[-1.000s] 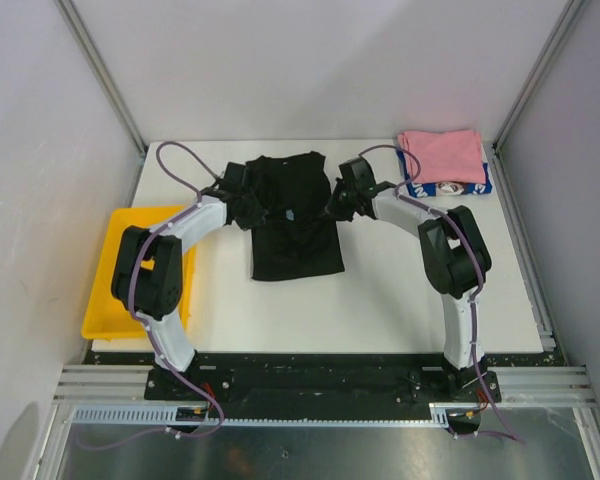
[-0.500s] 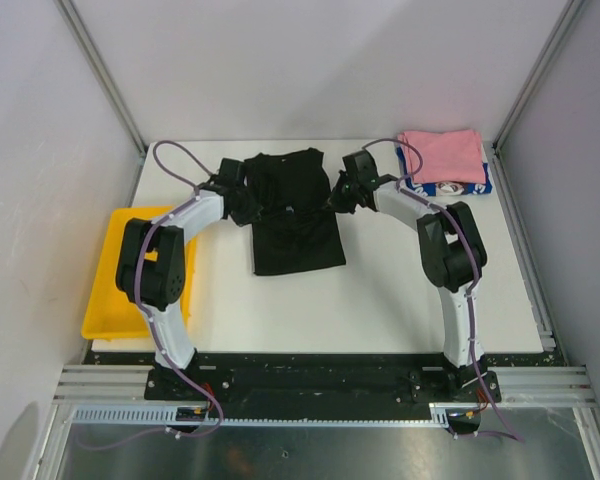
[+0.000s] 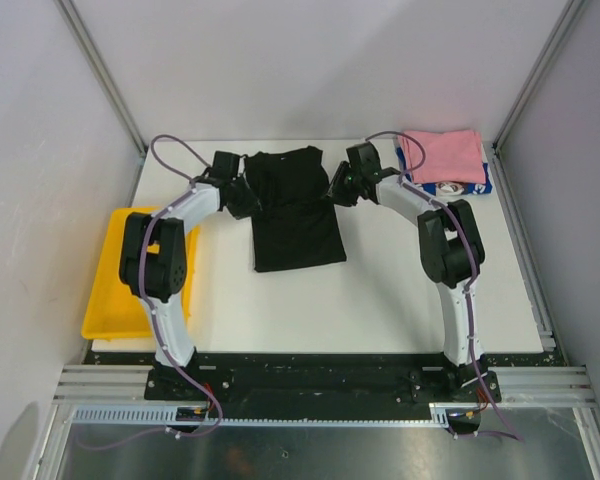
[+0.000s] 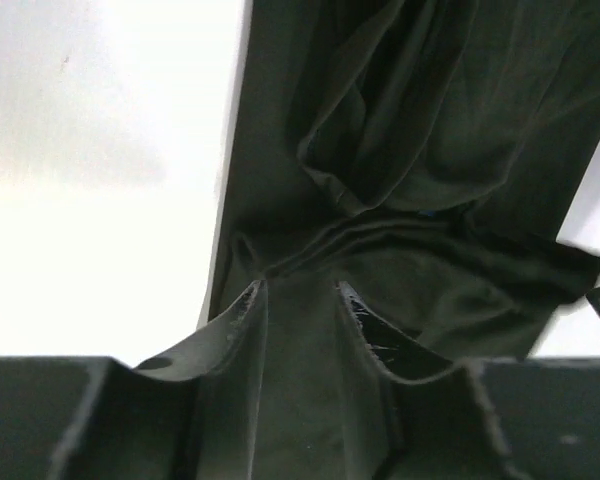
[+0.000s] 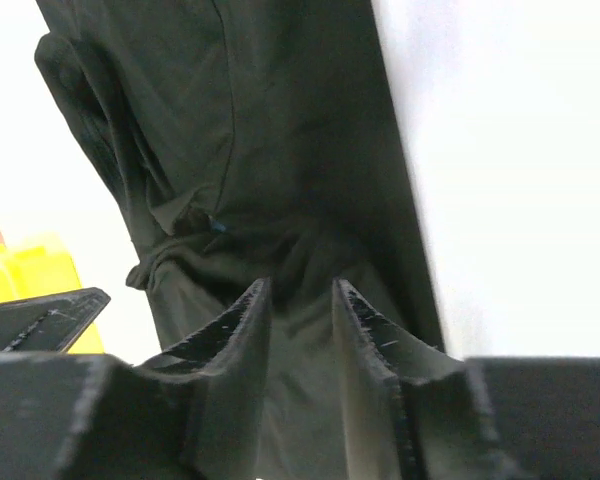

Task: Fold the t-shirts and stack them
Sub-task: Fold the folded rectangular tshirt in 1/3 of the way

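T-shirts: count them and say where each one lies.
3. The black t-shirt lies in the middle; the pink t-shirt sits folded at the far right corner; the blue-and-white t-shirt lies under it, mostly hidden.

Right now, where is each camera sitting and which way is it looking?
Top external: fixed above and behind the arms, looking down at the table. It shows both arms, with the left gripper and right gripper on either side of the black t-shirt.
Left wrist: on the left wrist, looking along its own fingers at the black cloth below them.
Right wrist: on the right wrist, looking along its own fingers at that cloth, with the yellow tray at the edge.
Shared: all three show the black t-shirt.
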Robot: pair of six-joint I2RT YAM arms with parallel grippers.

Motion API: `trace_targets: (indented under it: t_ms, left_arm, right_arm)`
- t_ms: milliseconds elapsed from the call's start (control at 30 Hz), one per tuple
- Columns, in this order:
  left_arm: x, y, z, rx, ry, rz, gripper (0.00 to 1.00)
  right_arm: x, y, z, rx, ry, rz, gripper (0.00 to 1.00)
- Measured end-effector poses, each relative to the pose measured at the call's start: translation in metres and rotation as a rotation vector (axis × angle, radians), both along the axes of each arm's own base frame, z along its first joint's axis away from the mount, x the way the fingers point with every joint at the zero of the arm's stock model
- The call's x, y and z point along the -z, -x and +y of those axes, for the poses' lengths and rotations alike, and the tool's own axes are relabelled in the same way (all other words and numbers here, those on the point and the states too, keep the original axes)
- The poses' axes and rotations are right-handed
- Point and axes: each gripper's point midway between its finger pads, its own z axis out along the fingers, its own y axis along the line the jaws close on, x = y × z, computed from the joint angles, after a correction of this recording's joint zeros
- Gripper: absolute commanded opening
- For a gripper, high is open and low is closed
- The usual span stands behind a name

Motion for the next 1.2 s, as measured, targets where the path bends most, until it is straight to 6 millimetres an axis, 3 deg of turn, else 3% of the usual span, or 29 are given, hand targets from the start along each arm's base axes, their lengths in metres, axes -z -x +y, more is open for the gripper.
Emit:
trace_targets:
  t_ms: [100,200,333,433,500,633,767,1000,1200]
  left_arm:
    - [-0.001,-0.003,0.009,0.004,0.002,-0.004,0.6]
    - [-0.002,-0.007,0.023,-0.014,-0.002,-0.01,0.56]
    - [-0.015,-0.006,0.031,-0.013,-0.003,-0.039,0.28]
    - [-0.028,0.001,0.02,0.021,0.019,-0.061,0.07]
    - [-0.033,0.006,0.007,0.058,0.035,-0.07,0.02]
    - [-0.023,0.023,-0.019,0.127,0.059,-0.039,0.0]
    - [-0.009,0.038,-0.032,0.163,0.072,0.013,0.0]
    - [0.019,0.038,-0.03,0.155,0.078,0.082,0.0]
    - [0.033,0.019,-0.027,0.144,0.093,0.097,0.0]
  right_arm:
    - [-0.001,-0.007,-0.005,0.0,0.005,0.005,0.46]
    - [-0.006,-0.016,-0.012,-0.002,0.018,-0.006,0.44]
    - [-0.014,-0.019,-0.015,-0.021,0.036,-0.033,0.3]
    - [-0.011,-0.011,-0.008,-0.058,0.058,-0.03,0.14]
    - [-0.009,-0.003,0.003,-0.094,0.069,-0.032,0.06]
    - [-0.009,0.014,0.03,-0.169,0.073,-0.041,0.0]
    - [-0.005,0.027,0.053,-0.235,0.058,-0.042,0.0]
    - [0.025,0.029,0.066,-0.279,0.048,-0.004,0.0]
    - [0.036,0.019,0.075,-0.289,0.039,0.0,0.0]
